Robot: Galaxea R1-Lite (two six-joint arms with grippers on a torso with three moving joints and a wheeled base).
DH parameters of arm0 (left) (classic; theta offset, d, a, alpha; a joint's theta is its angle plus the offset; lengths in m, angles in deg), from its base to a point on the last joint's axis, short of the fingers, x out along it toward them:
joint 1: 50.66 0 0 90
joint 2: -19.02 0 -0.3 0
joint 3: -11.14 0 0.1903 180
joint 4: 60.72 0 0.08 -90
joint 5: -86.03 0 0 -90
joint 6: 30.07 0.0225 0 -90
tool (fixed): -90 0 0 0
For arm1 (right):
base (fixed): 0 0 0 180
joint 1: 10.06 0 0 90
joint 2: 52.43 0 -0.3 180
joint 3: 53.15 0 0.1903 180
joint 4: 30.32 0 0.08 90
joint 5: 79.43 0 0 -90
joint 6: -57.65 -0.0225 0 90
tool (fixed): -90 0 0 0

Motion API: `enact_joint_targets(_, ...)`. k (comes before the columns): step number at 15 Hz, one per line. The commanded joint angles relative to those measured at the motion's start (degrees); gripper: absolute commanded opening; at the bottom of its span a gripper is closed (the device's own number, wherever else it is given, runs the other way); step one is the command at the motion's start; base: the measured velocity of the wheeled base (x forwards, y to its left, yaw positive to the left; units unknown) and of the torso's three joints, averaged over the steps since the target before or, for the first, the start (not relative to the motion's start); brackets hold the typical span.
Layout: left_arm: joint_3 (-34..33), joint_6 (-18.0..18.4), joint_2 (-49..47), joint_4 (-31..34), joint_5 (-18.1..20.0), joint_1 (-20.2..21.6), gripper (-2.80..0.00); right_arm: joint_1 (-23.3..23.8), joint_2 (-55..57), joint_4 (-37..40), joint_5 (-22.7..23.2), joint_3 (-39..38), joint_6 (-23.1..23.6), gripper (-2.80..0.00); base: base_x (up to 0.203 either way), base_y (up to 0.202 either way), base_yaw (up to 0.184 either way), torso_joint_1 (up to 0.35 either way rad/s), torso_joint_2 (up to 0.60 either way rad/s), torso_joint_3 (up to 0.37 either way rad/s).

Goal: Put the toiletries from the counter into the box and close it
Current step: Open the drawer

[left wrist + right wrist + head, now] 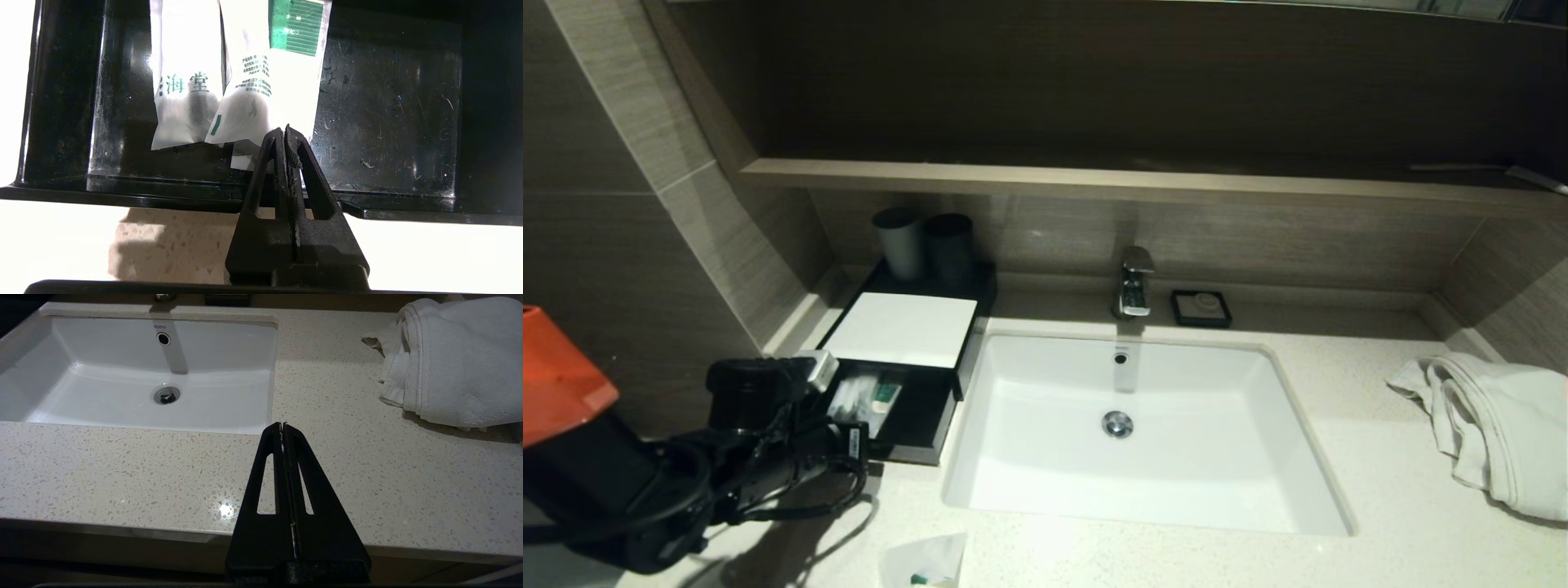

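- The box (900,330) stands at the back left of the worktop (1339,392), beside the sink (1013,359); its drawer (915,425) is pulled out toward the robot.
- Sachets (870,394) already lie in the drawer. The left wrist view shows at least two overlapping white sachets (245,94), one with a green printed patch, lying toward one side of the tray, with the rest of the black floor bare.
- One more sachet (927,562) lies on the worktop at the near edge, well apart from the box.
- The left gripper (289,136) hangs just over the drawer's front rim, its fingers (300,163) pressed together with nothing seen between them; its tip looks just beside the lower edge of a sachet, though whether it touches I cannot tell.
- The right gripper (282,426) is parked over the near worktop to the right of the sink, fingers closed on nothing.
- The sachets look light, thin and crinkly, so they will likely slide and buckle under a push; a pinch on a raised edge or corner seems the surest hold.
- The drawer should slide with a level push on its front.
- The worktop is speckled stone, smooth and hard. A towel (1494,425) is heaped at the right, two dark cups (927,243) stand behind the box, and a tap (1134,282) and soap dish (1201,308) sit at the back under a wooden shelf (1094,181).
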Motion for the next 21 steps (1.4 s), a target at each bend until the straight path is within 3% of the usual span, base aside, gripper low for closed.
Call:
enact_joint_targets(1, -0.50, -0.05, 0.44, -0.28, -0.02, -0.01, -2.80, 0.00, 0.00, -0.01, 0.02, 0.00, 0.01, -2.80, 0.000, 0.000, 0.000, 0.000, 0.00, 0.000)
enact_joint_targets(21, -6.02, 0.13, 4.09, -0.28, 0.07, -0.04, -2.80, 0.00, 0.00, -0.01, 0.02, 0.00, 0.01, -2.80, 0.000, 0.000, 0.000, 0.000, 0.00, 0.000)
